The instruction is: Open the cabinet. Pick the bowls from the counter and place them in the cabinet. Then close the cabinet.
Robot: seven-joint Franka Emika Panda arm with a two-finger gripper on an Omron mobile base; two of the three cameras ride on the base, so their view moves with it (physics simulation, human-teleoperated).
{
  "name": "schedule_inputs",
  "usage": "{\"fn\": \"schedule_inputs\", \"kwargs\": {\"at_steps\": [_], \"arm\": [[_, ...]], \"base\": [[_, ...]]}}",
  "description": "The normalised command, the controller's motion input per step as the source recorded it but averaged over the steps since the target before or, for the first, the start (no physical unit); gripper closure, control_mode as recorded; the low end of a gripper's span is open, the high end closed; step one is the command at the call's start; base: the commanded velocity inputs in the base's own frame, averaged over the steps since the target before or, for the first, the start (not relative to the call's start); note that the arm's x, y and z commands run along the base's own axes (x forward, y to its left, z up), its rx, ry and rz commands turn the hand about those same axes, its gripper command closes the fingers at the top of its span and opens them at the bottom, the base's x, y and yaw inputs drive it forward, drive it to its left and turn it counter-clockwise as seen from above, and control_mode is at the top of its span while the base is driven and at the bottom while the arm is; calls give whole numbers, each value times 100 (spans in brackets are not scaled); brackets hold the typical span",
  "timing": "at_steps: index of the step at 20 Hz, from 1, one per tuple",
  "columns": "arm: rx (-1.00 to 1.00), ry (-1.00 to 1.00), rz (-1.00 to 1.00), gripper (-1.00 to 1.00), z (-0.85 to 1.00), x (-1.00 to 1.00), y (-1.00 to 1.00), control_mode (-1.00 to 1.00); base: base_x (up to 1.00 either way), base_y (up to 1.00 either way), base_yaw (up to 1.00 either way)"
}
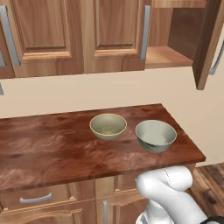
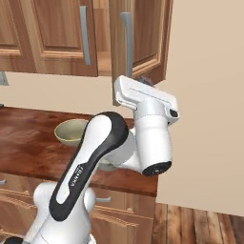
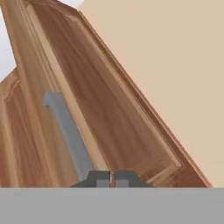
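The cabinet's right door (image 1: 205,43) stands swung out, baring its wooden shelf (image 1: 166,57); its left door (image 1: 113,35) is closed. My gripper (image 3: 112,179) is shut, fingertips pressed together with nothing between them, just right of the open door's grey bar handle (image 3: 70,131). From the right base view, my white hand (image 2: 143,97) is raised just below that door (image 2: 143,38). Two bowls sit on the counter (image 1: 52,148): a beige-olive one (image 1: 108,126) and a grey-green one (image 1: 155,135) to its right. My arm hides most of the grey-green one in the right base view.
More closed wall cabinet doors (image 1: 39,30) hang to the left. Drawers with grey handles (image 1: 35,199) sit under the counter. A beige wall (image 2: 205,95) rises right of the open door, and the counter ends near it above wooden floor (image 2: 205,224).
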Motion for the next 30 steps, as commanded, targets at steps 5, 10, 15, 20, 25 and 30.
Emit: {"fn": "schedule_inputs", "kwargs": {"at_steps": [5, 10, 15, 20, 25, 30], "arm": [[11, -20, 0, 100, -2, -97, -9, -100], [17, 2, 0, -100, -45, -22, 100, -100], [25, -11, -1, -100, 7, -15, 100, -100], [29, -22, -5, -100, 27, -33, 91, -100], [24, -16, -2, -100, 2, -9, 96, -100], [18, -11, 0, -100, 1, 0, 70, -100]], "base": [[0, 0, 0], [0, 0, 0], [0, 0, 0], [0, 0, 0], [0, 0, 0], [0, 0, 0]]}}
